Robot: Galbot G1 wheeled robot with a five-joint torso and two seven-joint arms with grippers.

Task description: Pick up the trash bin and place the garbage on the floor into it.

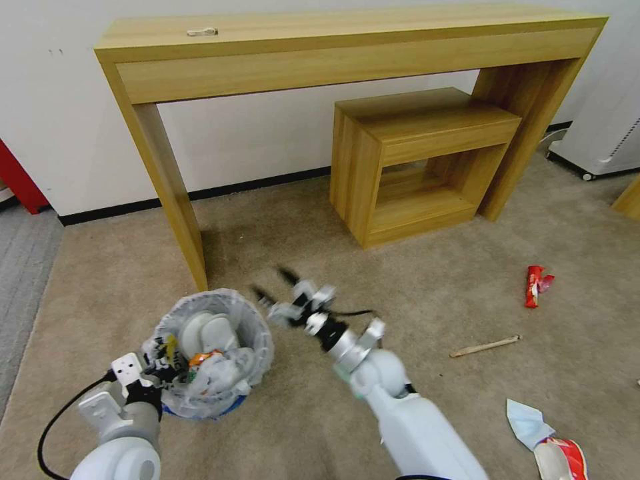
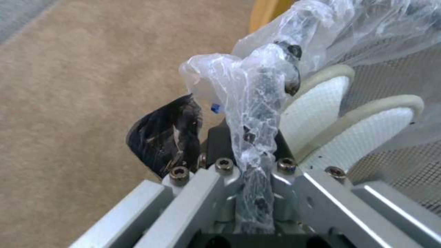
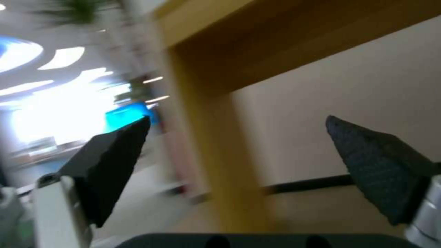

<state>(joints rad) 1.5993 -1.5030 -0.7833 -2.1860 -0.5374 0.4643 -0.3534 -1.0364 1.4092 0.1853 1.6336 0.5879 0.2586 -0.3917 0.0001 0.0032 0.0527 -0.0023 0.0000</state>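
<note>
Left hand (image 1: 157,373): clamped on the liner rim of the trash bin (image 1: 210,353), low left, upright, mouth up, holding slippers and wrappers
Right hand (image 1: 283,297): fingers apart, empty, just right of the bin
Garbage: wooden stick (image 1: 485,346) lies right of that hand, long axis left-right; red wrapper (image 1: 535,285) beyond; right arm nearer

No legible text, label, brand or number anywhere. Red wrapper (image 1: 535,285) on the carpet: print too small to make out. Red-and-white packet (image 1: 561,460) at the lower right edge: markings unreadable. Printed scraps inside the trash bin (image 1: 212,353): colours visible, no letters resolvable.
</note>
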